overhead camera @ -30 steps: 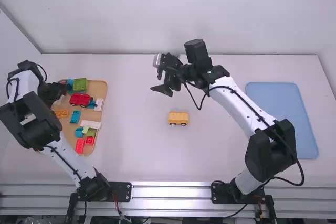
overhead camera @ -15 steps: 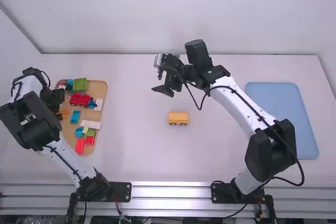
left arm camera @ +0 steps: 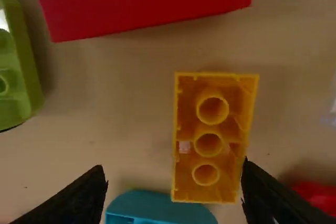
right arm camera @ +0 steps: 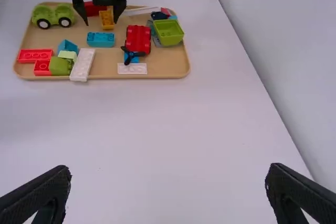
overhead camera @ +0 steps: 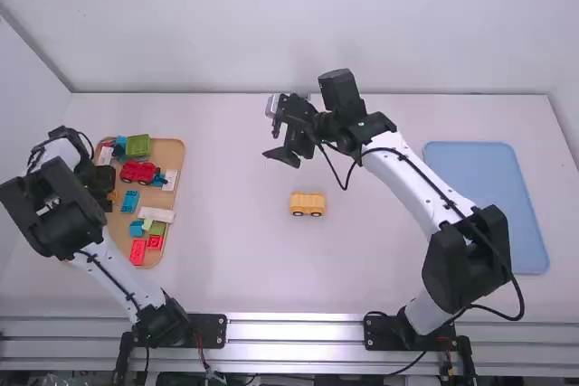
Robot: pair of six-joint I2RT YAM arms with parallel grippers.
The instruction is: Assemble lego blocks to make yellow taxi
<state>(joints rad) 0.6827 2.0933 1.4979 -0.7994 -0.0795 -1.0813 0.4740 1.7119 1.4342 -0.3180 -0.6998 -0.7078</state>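
- Step in hand, as I judge it: picking up the yellow brick, hollow side up near the left edge of the wooden tray, as the taxi's next part.
- The taxi's wheeled yellow base stands on the tabletop, between the tray and the blue board, well in from the near edge.
- The next move probably calls for centring the brick between the fingers, closing on it and lifting; it will likely need turning over before it can press onto the base.
- Left tool: fingers apart, the brick off-centre between them, close by one fingertip. The teal block just beside could get nudged.
- Left arm: bent, its wrist over the tray's left edge.
- Right arm: slanting inward from the near edge, its tool parted and empty over the tabletop's far half.
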